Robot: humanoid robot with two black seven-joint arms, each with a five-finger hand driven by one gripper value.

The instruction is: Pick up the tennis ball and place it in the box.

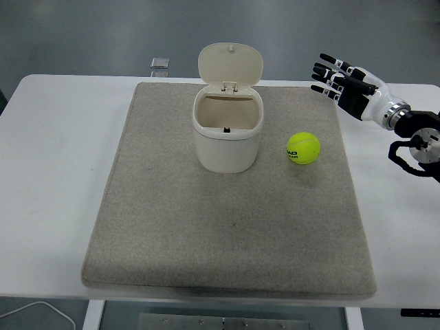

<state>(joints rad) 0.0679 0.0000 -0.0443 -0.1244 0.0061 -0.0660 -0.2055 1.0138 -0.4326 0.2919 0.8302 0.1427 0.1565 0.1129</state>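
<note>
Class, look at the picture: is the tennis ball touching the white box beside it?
Apart. The head view shows a strip of bare grey mat between the tennis ball and the white box, which stands to the ball's left.

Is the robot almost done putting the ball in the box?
Not yet. The box already stands open, its lid flipped up. The tennis ball lies on the grey mat beside it, untouched. The right hand hovers open beyond the ball, holding nothing. Grasping, lifting and dropping it in are all left.
</note>
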